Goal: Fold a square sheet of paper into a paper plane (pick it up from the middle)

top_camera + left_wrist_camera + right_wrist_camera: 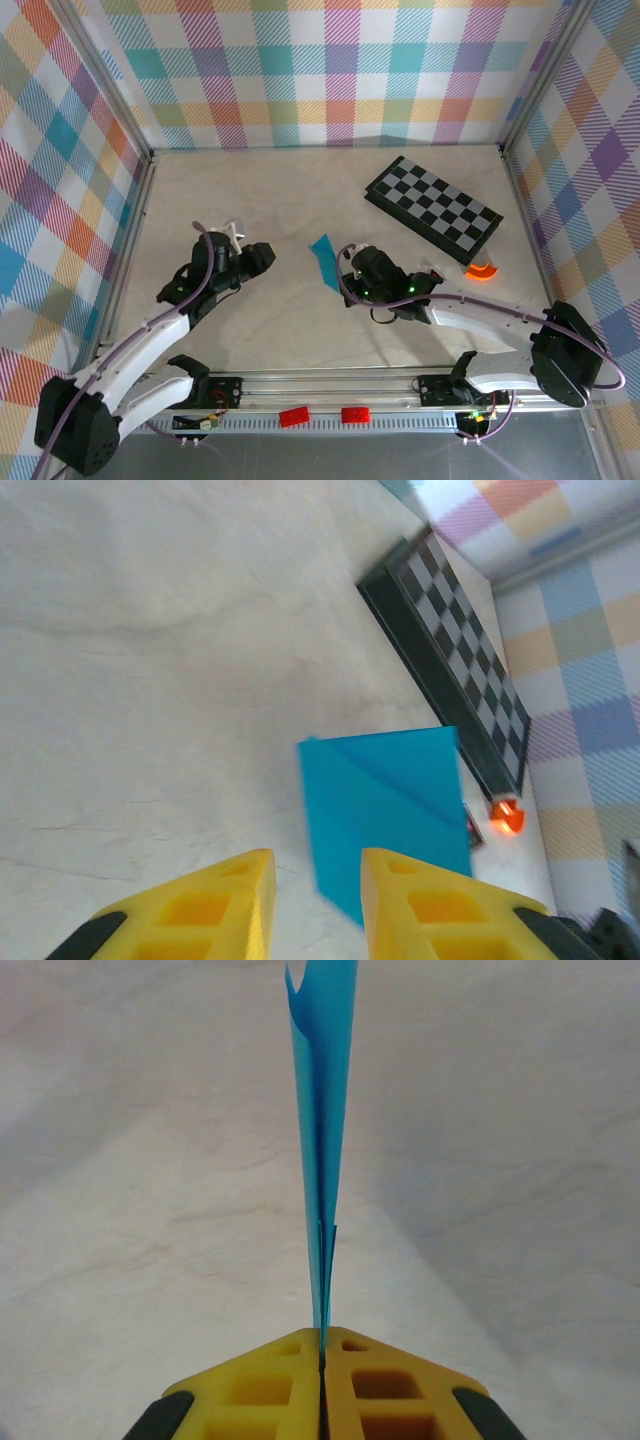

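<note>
The cyan-blue paper (pixel 325 260) is folded into layers and stands on edge above the table. My right gripper (pixel 322 1352) is shut on its lower edge, and the sheet (pixel 322 1140) rises thin and upright from between the yellow fingers. In the left wrist view the paper (pixel 390 805) shows its broad face with a diagonal crease. My left gripper (pixel 318 900) is open, a short way left of the paper, its yellow fingers (pixel 215 905) pointing at it with nothing between them. In the top view the left gripper (pixel 262 256) sits apart from the sheet.
A black-and-grey checkered board (pixel 433 208) lies at the back right. A small orange curved piece (pixel 483 271) rests in front of it. Plaid walls (pixel 320 70) enclose the table on three sides.
</note>
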`<state>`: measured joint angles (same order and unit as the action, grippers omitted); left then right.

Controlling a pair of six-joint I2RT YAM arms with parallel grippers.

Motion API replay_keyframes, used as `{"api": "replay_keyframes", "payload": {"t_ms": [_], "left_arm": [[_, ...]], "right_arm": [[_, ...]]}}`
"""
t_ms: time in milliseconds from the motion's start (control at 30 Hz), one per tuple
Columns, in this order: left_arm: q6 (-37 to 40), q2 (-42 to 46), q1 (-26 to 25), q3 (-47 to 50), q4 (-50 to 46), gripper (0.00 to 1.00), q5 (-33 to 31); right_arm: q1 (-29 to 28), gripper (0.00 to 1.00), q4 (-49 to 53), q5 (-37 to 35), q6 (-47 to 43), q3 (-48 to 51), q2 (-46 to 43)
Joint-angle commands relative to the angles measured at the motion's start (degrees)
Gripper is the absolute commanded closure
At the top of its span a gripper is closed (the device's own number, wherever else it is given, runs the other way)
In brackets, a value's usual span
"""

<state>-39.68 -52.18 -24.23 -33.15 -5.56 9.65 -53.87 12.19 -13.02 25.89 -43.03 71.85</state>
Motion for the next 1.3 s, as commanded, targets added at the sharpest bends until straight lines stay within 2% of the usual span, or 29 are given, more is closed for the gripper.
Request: {"api": "replay_keyframes", "payload": {"t_ms": [0, 133, 233, 400, 600, 667, 733, 800, 867, 933, 1067, 1200, 1267], "left_arm": [[-0.67, 4.08, 1.19, 1.94, -4.98, 0.71, -6.85], [-1.05, 7.18, 1.89, 1.88, -9.81, 0.71, -10.82], [-1.64, 8.86, 2.49, 1.86, -13.74, 0.72, -13.36], [-2.42, 11.07, 4.13, 1.51, -17.14, 0.73, -15.42], [-2.29, 12.87, 5.68, 1.51, -18.87, 0.74, -15.63], [-2.36, 13.22, 5.86, 1.60, -19.05, 0.75, -15.67], [-2.54, 13.17, 6.03, 1.69, -18.79, 0.75, -15.30], [-2.69, 12.84, 6.12, 1.77, -18.37, 0.75, -14.84], [-2.94, 12.30, 6.21, 1.56, -18.21, 0.74, -14.17], [-2.98, 11.77, 6.26, 1.11, -18.43, 0.74, -13.54], [-3.65, 11.32, 6.34, 1.11, -18.44, 0.74, -12.84], [-4.72, 10.30, 6.39, 1.81, -16.81, 0.74, -11.20], [-4.88, 9.21, 6.39, 1.94, -15.28, 0.74, -9.64]], "right_arm": [[-2.24, 0.93, 11.90, -17.86, -7.78, -4.33, 2.35], [-5.57, 0.95, 23.29, -31.96, -7.07, -12.77, 11.67], [-8.45, 0.96, 30.37, -38.40, -5.24, -18.63, 19.89], [-11.91, 0.95, 32.81, -39.13, -4.89, -23.51, 29.69], [-15.08, 0.92, 31.22, -36.16, -5.18, -26.37, 35.72], [-15.63, 0.91, 29.61, -32.90, -5.71, -26.75, 36.42], [-15.49, 0.89, 26.02, -24.37, -7.34, -26.55, 36.51], [-14.76, 0.88, 25.01, -16.96, -5.00, -27.63, 36.48], [-13.39, 0.84, 21.27, -6.70, -3.63, -27.31, 34.97], [-10.65, 0.75, 16.41, 5.43, -0.74, -25.64, 32.73], [-3.96, 0.66, 8.69, 22.82, 5.25, -21.49, 28.68], [1.23, 0.61, -3.92, 31.41, 8.97, -12.55, 21.44], [4.73, 0.62, -6.37, 34.90, 11.19, -9.84, 19.91]]}}
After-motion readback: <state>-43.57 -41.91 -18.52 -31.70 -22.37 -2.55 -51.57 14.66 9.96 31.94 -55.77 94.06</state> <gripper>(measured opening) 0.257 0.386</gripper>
